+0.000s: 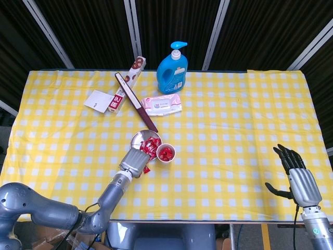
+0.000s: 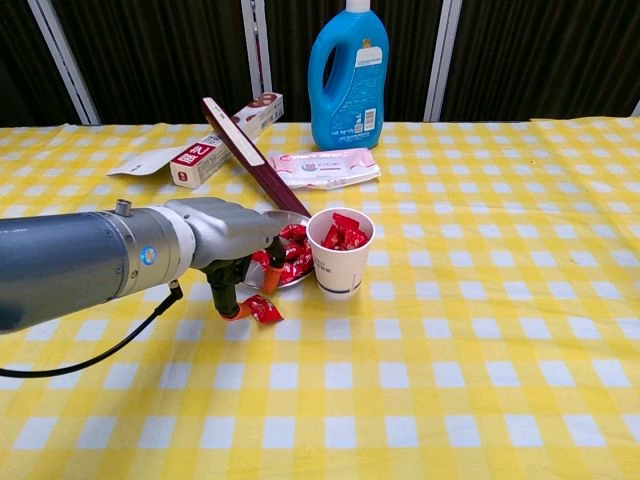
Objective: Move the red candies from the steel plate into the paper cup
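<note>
This looks like a robot test lab staged as a home setting. A desk [image 1: 234, 130] under yellow checked cloth stands before black curtain panels [image 1: 171, 26] with pale poles, at twelve o'clock; household goods like a blue detergent bottle [image 1: 172, 70] sit there.

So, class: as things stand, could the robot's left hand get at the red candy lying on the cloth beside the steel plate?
Probably yes: the left hand hangs right beside that candy, with nothing between them.
</note>
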Motion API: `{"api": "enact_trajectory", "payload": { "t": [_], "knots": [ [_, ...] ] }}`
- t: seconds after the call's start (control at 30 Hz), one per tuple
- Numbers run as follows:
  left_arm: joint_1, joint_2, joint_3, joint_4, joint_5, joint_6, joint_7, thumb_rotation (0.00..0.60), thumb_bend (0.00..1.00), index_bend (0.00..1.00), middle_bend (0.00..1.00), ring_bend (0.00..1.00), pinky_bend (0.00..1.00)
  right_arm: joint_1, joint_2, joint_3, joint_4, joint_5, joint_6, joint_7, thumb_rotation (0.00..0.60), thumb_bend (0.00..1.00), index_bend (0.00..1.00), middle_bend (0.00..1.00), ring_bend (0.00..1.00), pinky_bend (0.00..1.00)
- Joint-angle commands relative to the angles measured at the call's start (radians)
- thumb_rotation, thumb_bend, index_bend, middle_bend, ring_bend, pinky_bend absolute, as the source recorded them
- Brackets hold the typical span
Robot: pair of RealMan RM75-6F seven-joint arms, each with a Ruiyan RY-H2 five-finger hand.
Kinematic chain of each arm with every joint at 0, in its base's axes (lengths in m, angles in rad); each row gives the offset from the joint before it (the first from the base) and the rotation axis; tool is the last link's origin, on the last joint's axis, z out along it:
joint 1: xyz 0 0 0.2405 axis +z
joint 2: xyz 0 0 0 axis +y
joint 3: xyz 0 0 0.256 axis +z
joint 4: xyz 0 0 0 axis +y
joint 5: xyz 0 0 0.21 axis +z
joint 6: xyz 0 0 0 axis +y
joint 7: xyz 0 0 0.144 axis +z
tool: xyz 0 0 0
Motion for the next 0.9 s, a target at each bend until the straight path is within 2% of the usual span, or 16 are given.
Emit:
{"api": "enact_trajectory", "payload": {
  "t": [0.03,0.27,0.4,0.67,0.9],
  "knots": [
    [-0.002,-0.010,-0.002,0.016,-0.007,-0.007,-0.002,0.600,0.37,0.42,0.99,1.00,0.98,0.000,0.000,0.000,-0.001,0.000,0.000,0.000,0.600,0.28,0.00,0.00,0.00,0.00],
    [-0.006,-0.031,-0.001,0.050,-0.021,-0.017,0.001,0.600,0.37,0.49,0.99,1.00,0.98,0.001,0.001,0.001,-0.002,0.003,-0.003,0.001,0.600,0.28,0.00,0.00,0.00,0.00],
    [-0.003,-0.031,0.006,0.052,-0.023,-0.014,0.005,0.600,0.41,0.56,0.99,1.00,0.98,0.002,0.001,0.001,-0.002,0.004,-0.005,0.004,0.600,0.28,0.00,0.00,0.00,0.00],
    [0.006,-0.001,0.002,0.007,0.009,0.008,-0.006,0.600,0.43,0.58,0.99,1.00,0.98,0.001,0.001,0.001,-0.002,0.002,-0.002,0.002,0.600,0.28,0.00,0.00,0.00,0.00],
    [0.012,0.063,-0.067,-0.089,0.105,0.066,-0.061,0.600,0.43,0.56,0.99,1.00,0.98,0.001,-0.001,0.001,-0.002,-0.001,0.001,0.000,0.600,0.28,0.00,0.00,0.00,0.00]
  ]
}}
